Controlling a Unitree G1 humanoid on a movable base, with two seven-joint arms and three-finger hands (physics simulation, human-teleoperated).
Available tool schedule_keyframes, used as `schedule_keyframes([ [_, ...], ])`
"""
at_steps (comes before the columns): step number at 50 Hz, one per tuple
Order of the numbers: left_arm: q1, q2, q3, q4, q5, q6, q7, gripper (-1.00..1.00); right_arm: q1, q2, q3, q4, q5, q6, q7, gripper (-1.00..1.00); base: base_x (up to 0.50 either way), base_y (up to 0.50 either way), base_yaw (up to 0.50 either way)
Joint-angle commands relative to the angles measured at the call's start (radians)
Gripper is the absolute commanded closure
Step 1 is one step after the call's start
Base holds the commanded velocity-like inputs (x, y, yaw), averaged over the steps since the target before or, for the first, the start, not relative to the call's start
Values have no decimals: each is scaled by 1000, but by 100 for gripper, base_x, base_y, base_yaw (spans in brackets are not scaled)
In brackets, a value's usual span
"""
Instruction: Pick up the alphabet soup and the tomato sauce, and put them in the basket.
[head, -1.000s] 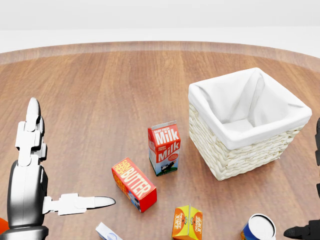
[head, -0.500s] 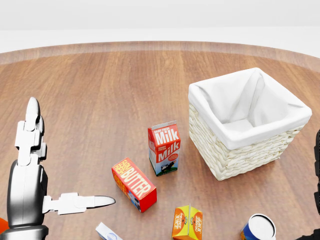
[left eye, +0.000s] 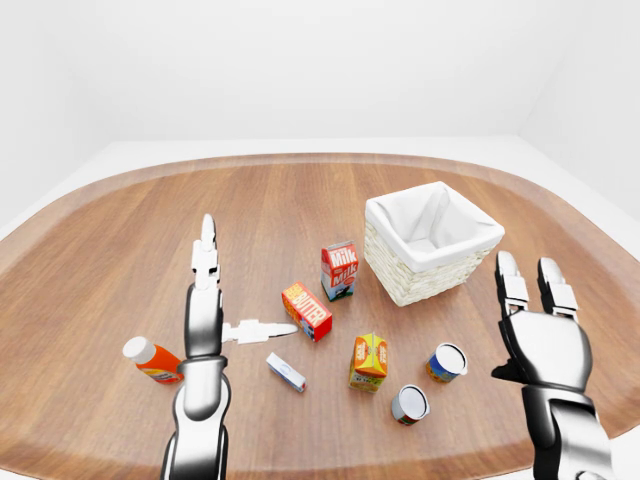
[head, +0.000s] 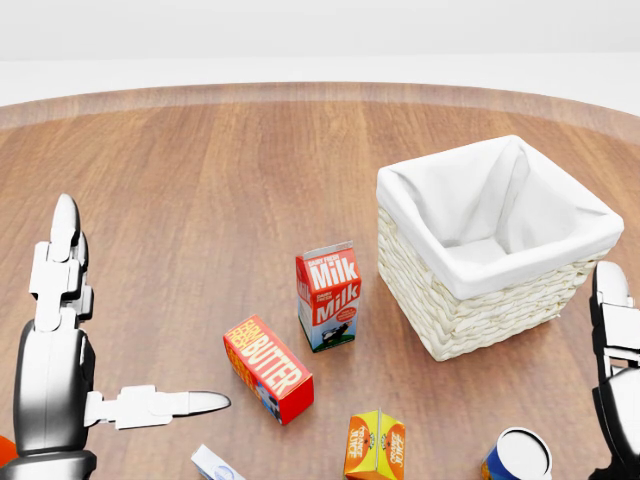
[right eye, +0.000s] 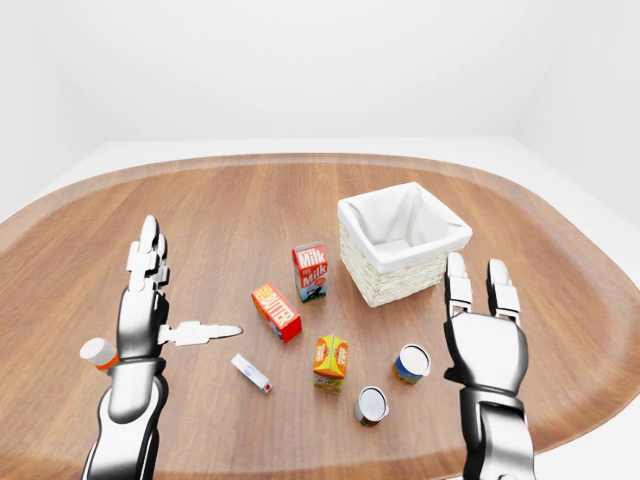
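Cans come first: two stand upright just left of the right hand in the left-eye view, the grey-sided can lower, the blue-sided can above it (labels too small to tell soup from sauce). Both hands are raised with fingers spread and hold nothing. An orange carton stands left of the cans. Right of the left hand, past its outstretched thumb, lie a small white box and a butter box, with a milk carton upright beyond. An orange bottle lies left of that hand's wrist. Farther off, above the right hand, sits the basket, white-lined, nothing showing inside. All rest on a rounded wooden table in a white room; bare wood runs wide toward the far rim.
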Motion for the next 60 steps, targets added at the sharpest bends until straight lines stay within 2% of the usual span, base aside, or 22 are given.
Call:
schedule_keyframes([
  [1, 1, 1, 1, -1, 0, 0, -1, -100, 1, -26, 46, 43, -64, 0, -68, -100, 0, 0, 0],
  [2, 2, 1, 1, 1, 1, 0, -1, -100, -3, -31, 45, 35, -44, 0, -47, -100, 0, 0, 0],
  [5, 2, 1, 0, 0, 1, 0, -1, -100, -2, -33, 55, 54, -73, 0, -78, -100, 0, 0, 0],
  [13, 4, 0, -1, -2, 2, 0, -1, -100, -4, -45, 65, 62, -67, 0, -71, -100, 0, 0, 0],
  [17, 5, 0, -1, -4, 3, 0, -2, -100, -2, -53, 83, 102, -122, 0, -131, -100, 0, 0, 0],
  [20, 4, 0, -2, -2, 3, 0, -2, -100, -11, -60, 82, 94, -91, 0, -96, -100, 0, 0, 0],
  [60, 1, 1, 0, 5, 3, 0, -2, -100, -60, -115, 160, 247, -147, 0, -188, -100, 0, 0, 0],
])
